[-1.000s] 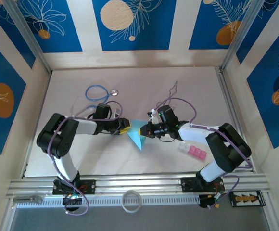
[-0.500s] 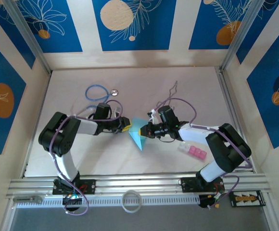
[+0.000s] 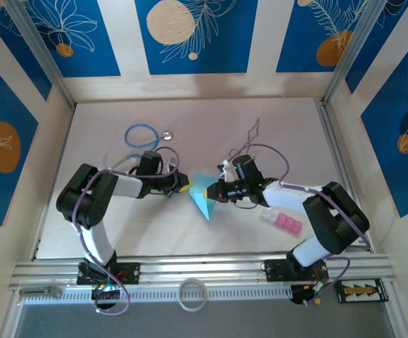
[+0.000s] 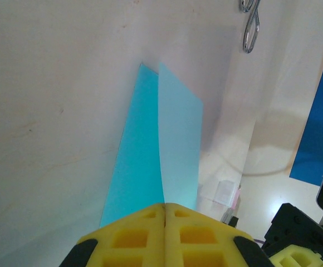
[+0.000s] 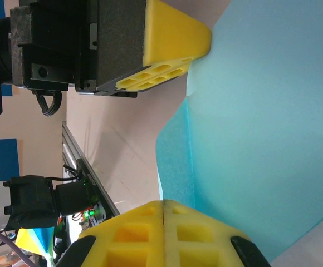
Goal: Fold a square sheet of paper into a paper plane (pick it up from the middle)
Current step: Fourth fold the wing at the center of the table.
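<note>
The light turquoise square sheet of paper (image 3: 201, 195) is folded along a crease into a narrow, paper plane-like shape with a sharp point toward the near edge. It is held off the table between the two grippers. My left gripper (image 3: 186, 186) is shut on its left edge; in the left wrist view the yellow jaws (image 4: 165, 207) pinch the paper (image 4: 145, 161), whose two layers run away from them. My right gripper (image 3: 209, 191) is shut on the opposite edge; in the right wrist view its jaws (image 5: 164, 203) clamp the paper (image 5: 262, 122), and the left gripper (image 5: 205, 41) shows at the top.
A blue-tubed stethoscope (image 3: 142, 134) lies behind the left arm. A pair of metal tongs lies behind the right arm. Pink and clear plastic blocks (image 3: 283, 220) sit under the right forearm. A white ring (image 3: 192, 294) hangs at the front rail.
The left gripper has closed its jaws onto the paper's left edge. The right gripper has stayed shut on the paper and has hardly moved.
</note>
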Available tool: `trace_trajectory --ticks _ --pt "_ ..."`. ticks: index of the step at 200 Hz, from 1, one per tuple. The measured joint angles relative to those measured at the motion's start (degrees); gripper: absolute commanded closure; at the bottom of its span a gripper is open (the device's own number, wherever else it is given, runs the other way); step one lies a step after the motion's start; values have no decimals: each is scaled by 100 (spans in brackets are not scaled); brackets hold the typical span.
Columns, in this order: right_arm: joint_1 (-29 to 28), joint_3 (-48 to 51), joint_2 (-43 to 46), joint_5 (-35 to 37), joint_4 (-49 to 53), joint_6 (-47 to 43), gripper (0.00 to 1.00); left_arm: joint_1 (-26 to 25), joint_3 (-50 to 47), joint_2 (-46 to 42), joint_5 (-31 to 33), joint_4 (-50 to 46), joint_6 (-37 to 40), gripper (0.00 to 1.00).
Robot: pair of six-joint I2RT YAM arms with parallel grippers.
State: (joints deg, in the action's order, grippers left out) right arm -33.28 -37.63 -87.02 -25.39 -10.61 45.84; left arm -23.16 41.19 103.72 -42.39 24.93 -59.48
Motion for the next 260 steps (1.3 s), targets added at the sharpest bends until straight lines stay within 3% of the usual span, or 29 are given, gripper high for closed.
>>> trace_trajectory --ticks 16,41,62,113,149,179,219,260 --pt "2 0 35 52 98 -46 94 0 -44 -15 22 37 2 100" --pt "2 -11 144 304 518 -219 74 0 -212 -210 210 37 2 100" --pt "-2 -35 476 743 1032 -345 65 0 -389 -570 525 35 -7 100" --pt "-306 -160 1305 2065 1650 -710 64 -199 -702 -1486 1777 -256 -317 100" --pt "-1705 186 1401 3679 837 -1751 63 -732 -704 -1882 2774 -612 -741 100" --pt "-2479 363 1021 4476 260 -2708 63 -1154 -710 -2105 3587 -855 -1222 100" --pt "-2889 350 291 5388 -254 -3510 63 -1423 -710 -2350 4343 -1113 -1633 100" --pt "-3005 203 -225 5847 -446 -3807 62 -1471 -708 -2450 4629 -1300 -1801 100"
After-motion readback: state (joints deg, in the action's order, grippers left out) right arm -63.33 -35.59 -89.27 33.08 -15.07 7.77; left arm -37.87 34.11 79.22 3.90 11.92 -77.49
